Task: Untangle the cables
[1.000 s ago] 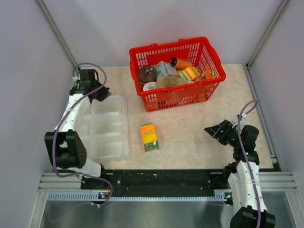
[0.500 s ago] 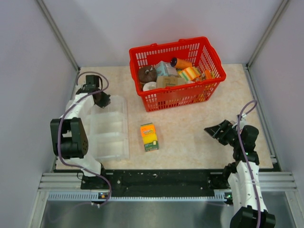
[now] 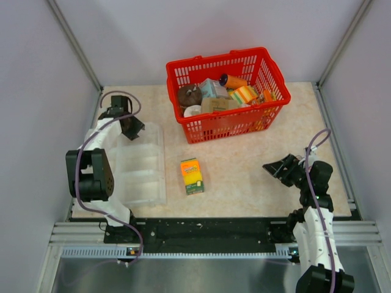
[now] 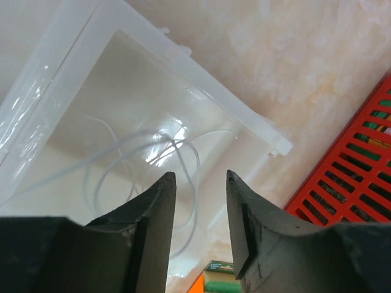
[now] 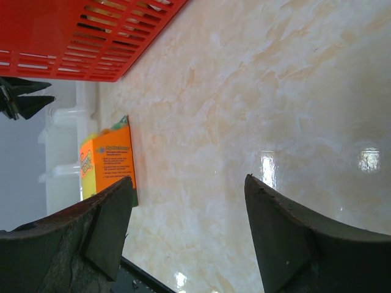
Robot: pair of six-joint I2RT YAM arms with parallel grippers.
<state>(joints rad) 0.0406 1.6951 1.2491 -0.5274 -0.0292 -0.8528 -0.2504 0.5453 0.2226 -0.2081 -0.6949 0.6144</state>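
No blue or orange cables show in any view. Thin pale looping strands (image 4: 183, 143) lie inside the clear plastic compartment box (image 4: 226, 104), seen only in the left wrist view. My left gripper (image 4: 198, 177) is open and empty, hovering over the far end of that box (image 3: 160, 177); in the top view it (image 3: 131, 129) sits over the middle of that end. My right gripper (image 5: 187, 180) is wide open and empty, low over bare table at the right (image 3: 272, 168).
A red basket (image 3: 227, 94) full of groceries stands at the back centre; it also shows in the wrist views (image 4: 354, 177) (image 5: 91, 36). An orange-and-green sponge pack (image 3: 192, 176) lies mid-table (image 5: 107, 162). Walls close in on both sides.
My left arm has swung its elbow forward and the gripper has moved slightly right and nearer, onto the box's far end. The right arm has not moved.
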